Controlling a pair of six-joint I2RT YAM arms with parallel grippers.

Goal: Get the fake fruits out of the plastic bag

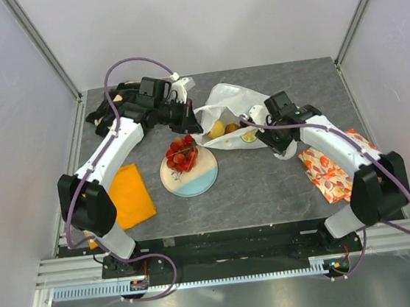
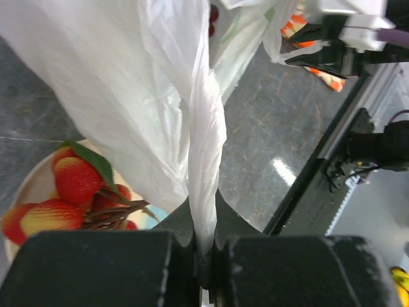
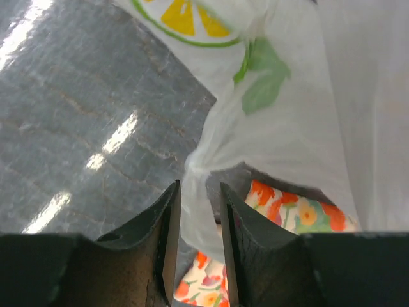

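Tension, I judge, is why my left gripper (image 2: 204, 252) clamps the plastic bag (image 1: 230, 97) at 9 o'clock while my right gripper (image 3: 199, 192) is still part open around it at 4.

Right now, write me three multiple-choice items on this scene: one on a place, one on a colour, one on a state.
1. The red berries sit: A in a bowl; B on the plate; C in a box.
2. The plain cloth left of the plate is: A orange; B blue; C green.
3. The left pincer is: A open; B shut on a lemon; C shut on the bag.
Key: B, the berries lie on the plate; A, the top view shows it orange; C, white bag film is pinched in it.
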